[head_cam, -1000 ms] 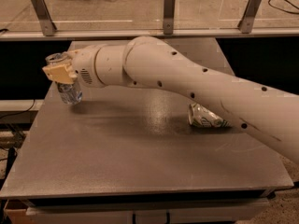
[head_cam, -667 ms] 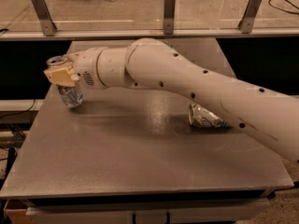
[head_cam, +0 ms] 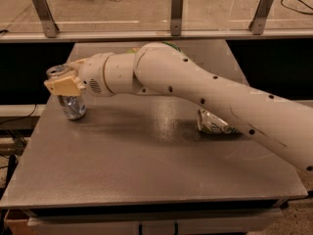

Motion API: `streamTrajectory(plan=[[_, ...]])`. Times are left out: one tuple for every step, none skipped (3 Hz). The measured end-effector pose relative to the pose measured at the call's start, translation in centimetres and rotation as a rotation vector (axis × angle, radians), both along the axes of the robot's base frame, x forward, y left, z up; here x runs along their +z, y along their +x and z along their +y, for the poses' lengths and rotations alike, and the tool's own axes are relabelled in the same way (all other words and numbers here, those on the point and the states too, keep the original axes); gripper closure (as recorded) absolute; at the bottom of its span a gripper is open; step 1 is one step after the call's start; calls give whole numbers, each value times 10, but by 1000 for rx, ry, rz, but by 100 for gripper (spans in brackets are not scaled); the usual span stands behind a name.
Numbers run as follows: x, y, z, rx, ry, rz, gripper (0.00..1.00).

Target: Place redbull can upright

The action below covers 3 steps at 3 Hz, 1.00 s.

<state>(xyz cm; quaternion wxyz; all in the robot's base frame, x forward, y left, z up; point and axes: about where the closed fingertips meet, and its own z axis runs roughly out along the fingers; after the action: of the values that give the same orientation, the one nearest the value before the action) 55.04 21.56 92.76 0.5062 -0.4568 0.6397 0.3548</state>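
Observation:
The redbull can [head_cam: 72,106], slim, dented and silver with blue patches, stands upright near the left edge of the grey table [head_cam: 146,170]. Its shiny top [head_cam: 57,71] shows above the gripper. My gripper [head_cam: 64,85] is at the can's upper half. A tan finger [head_cam: 62,87] lies across the can's front and the other finger is hidden behind it. The gripper is opening around the can, whose base is at or just above the tabletop. My white arm reaches in from the right across the table.
A fatter white-and-green can [head_cam: 213,123] lies on its side at the table's right middle, partly hidden by my arm. A glass rail with metal posts [head_cam: 176,11] runs behind the table. The table's left edge is close to the redbull can.
My gripper and the redbull can have come down a little toward the tabletop. The white-and-green can has not moved.

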Motion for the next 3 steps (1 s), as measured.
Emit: streamTrajectory(plan=[[-4, -2, -1, 12, -4, 4, 13], [-6, -1, -11, 14, -27, 5, 0], [-3, 5, -46, 6, -90, -1, 0]])
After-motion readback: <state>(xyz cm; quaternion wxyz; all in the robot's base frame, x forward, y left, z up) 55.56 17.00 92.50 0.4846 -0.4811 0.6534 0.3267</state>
